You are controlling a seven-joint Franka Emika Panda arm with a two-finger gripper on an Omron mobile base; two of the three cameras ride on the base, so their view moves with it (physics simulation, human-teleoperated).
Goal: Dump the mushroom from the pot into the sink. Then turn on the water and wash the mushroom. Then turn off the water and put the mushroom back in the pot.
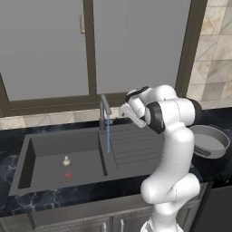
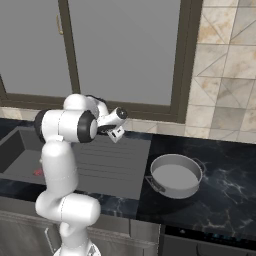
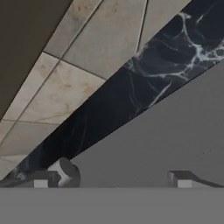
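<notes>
Mushroom [image 1: 66, 160] is seen upright on the floor of the sink [image 1: 41, 147], just beside the red drain mark [image 1: 68, 175]. Water [image 1: 108, 133] is seen falling in a thin blue stream from the faucet [image 1: 103, 109] onto the divider between the basin and the drainboard. The gripper [image 3: 111, 180] is held up near the faucet base, jaws spread wide with nothing between them, well apart from the mushroom. The pot [image 2: 175, 175] is set on the counter [image 2: 225, 195], right of the drainboard [image 2: 112, 162].

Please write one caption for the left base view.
Water runs from the faucet while the mushroom sits in the sink.
</notes>
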